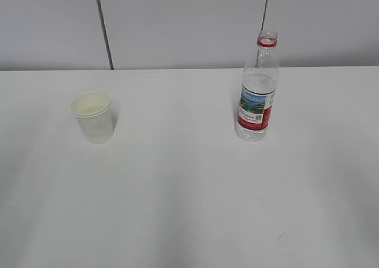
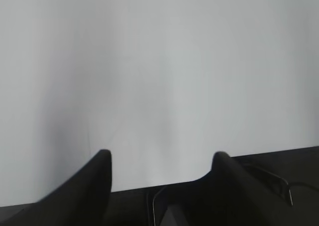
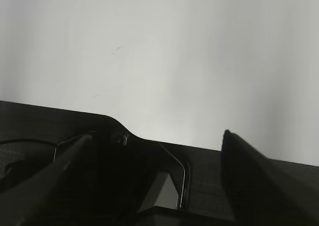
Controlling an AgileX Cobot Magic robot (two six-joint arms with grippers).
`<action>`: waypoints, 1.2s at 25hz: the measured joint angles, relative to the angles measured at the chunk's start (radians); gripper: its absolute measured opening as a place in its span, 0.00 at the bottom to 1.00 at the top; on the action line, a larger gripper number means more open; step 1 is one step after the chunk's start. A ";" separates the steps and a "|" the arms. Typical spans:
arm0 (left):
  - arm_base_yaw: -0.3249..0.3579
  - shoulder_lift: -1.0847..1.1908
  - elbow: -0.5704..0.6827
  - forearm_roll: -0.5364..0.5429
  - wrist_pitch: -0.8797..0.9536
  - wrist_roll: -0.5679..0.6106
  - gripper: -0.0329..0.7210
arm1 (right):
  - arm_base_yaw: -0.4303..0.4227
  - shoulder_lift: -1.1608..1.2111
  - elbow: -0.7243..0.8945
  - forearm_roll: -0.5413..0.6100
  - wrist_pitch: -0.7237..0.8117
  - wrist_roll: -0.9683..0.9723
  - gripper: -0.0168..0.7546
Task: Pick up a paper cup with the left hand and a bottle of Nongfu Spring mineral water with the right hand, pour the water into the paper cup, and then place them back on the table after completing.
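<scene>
A white paper cup (image 1: 93, 116) stands upright on the white table (image 1: 177, 191) at the left. A clear Nongfu Spring bottle (image 1: 257, 90) with a red and white label and a red neck ring, uncapped, stands upright at the right. Neither arm shows in the exterior view. In the left wrist view the left gripper (image 2: 162, 158) is open and empty over bare table. In the right wrist view the right gripper (image 3: 157, 136) is open and empty, over the table's near edge. Cup and bottle are out of both wrist views.
A grey panelled wall (image 1: 189, 19) with dark seams runs behind the table. A dark surface (image 3: 40, 121) lies below the table's edge in both wrist views. A small scuff mark (image 1: 279, 238) is on the table at front right.
</scene>
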 joint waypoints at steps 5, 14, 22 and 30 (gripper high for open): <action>0.000 -0.213 0.106 0.001 -0.025 0.001 0.55 | 0.000 -0.167 0.076 0.000 0.002 -0.055 0.76; 0.000 -0.565 0.208 0.005 -0.081 0.029 0.54 | 0.000 -0.454 0.197 0.000 -0.046 -0.125 0.76; 0.000 -0.693 0.233 0.003 -0.081 0.029 0.54 | 0.000 -0.617 0.234 -0.005 -0.063 -0.133 0.76; 0.000 -0.694 0.233 0.001 -0.081 0.029 0.54 | 0.000 -0.671 0.248 -0.006 -0.079 -0.133 0.76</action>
